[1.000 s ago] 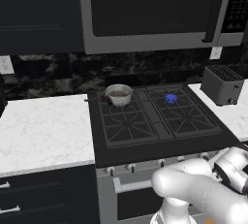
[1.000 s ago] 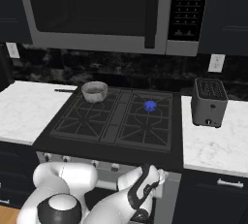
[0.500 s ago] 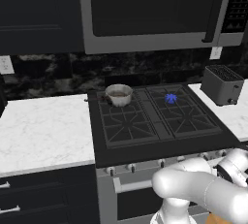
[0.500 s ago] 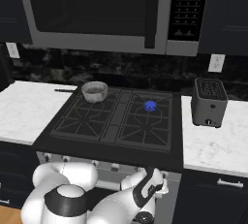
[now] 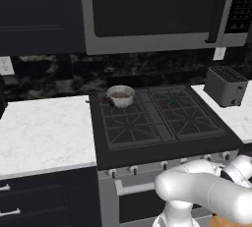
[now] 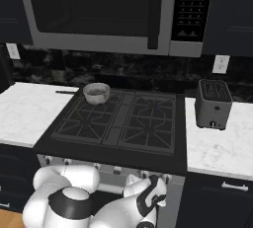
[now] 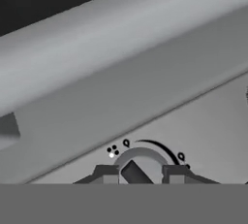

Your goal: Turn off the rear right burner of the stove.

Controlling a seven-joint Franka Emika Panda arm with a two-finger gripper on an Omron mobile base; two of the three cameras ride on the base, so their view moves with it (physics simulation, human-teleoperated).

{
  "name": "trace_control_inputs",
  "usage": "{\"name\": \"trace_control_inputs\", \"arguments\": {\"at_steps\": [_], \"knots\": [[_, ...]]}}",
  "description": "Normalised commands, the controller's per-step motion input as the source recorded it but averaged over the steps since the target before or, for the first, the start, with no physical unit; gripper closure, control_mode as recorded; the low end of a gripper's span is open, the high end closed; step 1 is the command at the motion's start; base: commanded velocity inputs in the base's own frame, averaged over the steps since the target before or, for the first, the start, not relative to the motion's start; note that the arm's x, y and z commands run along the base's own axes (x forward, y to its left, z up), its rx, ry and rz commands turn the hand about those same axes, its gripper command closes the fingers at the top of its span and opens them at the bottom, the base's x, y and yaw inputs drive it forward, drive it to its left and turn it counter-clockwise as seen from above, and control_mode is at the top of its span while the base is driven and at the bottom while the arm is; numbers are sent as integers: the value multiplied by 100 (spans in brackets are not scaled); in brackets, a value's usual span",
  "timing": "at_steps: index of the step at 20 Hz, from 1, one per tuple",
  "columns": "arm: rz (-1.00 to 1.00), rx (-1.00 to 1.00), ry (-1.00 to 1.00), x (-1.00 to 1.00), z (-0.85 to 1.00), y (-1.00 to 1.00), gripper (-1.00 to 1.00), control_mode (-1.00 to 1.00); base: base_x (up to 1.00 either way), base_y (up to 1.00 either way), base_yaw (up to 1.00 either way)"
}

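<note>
Stove (image 5: pixel 162 123): rear right burner (image 5: pixel 173 103) at 1 o'clock of cooktop, no flame visible. End effector (image 7: pixel 140 174): fingers (image 7: pixel 105 173) straddled a silver knob (image 7: pixel 137 166), spread or pinching it I could not tell. Risk: over-rotation would relight; saucepan (image 5: pixel 120 96) at 11 o'clock.

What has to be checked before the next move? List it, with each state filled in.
1. Rear right burner shows no flame: ok.
2. The other three burners are unlit: ok.
3. Fingers sit one on each side of the knob, seemingly against it: ok.
4. Knob's bar points at the off mark: cannot tell, as the markings in the hand view are too small to read.
5. Pot on the rear left grate stands well away from the arm: ok.
</note>
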Motion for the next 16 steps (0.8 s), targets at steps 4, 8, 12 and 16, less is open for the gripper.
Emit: {"name": "trace_control_inputs", "arguments": {"at_steps": [4, 8, 12, 16], "knots": [[-25, 18, 9, 47, 56, 6, 100, -100, 0, 0, 0], [-12, 23, 14, 5, 23, -5, 100, -100, 0, 0, 0], [0, 0, 0, 0, 0, 0, 100, -100, 0, 0, 0], [0, 0, 0, 0, 0, 0, 100, -100, 0, 0, 0]]}}
